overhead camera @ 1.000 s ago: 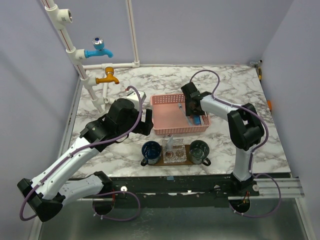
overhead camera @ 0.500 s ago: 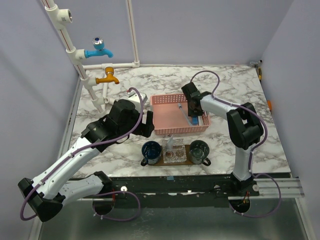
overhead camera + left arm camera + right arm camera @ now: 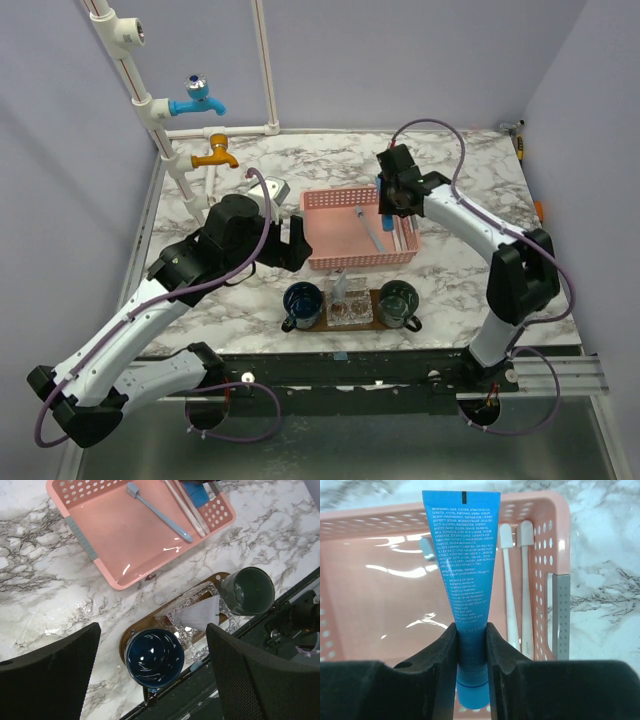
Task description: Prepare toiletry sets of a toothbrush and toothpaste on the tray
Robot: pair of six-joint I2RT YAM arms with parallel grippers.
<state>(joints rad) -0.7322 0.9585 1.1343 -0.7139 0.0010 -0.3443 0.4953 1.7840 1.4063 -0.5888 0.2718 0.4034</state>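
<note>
From above, the right gripper (image 3: pixel 392 192) hung over the upper right corner of the pink basket (image 3: pixel 330 262), clamped on the toothpaste (image 3: pixel 383 200). A light-blue toothbrush (image 3: pixel 369 228) lay inside the basket. The left gripper (image 3: pixel 292 243) sat just left of the basket, its jaws spread and holding nothing. The tray (image 3: pixel 345 326) lay at lower centre, below the basket, carrying a dark blue cup (image 3: pixel 302 300) and a green cup (image 3: pixel 398 300).

In the left wrist view, the wide-apart fingers (image 3: pixel 55 675) framed the blue cup on the tray, with the basket at the top of the frame.

In the right wrist view, the fingers pinched the tube near its lower end at bottom centre. Two white toothbrushes (image 3: pixel 512 580) lay along the basket's right side.
</note>
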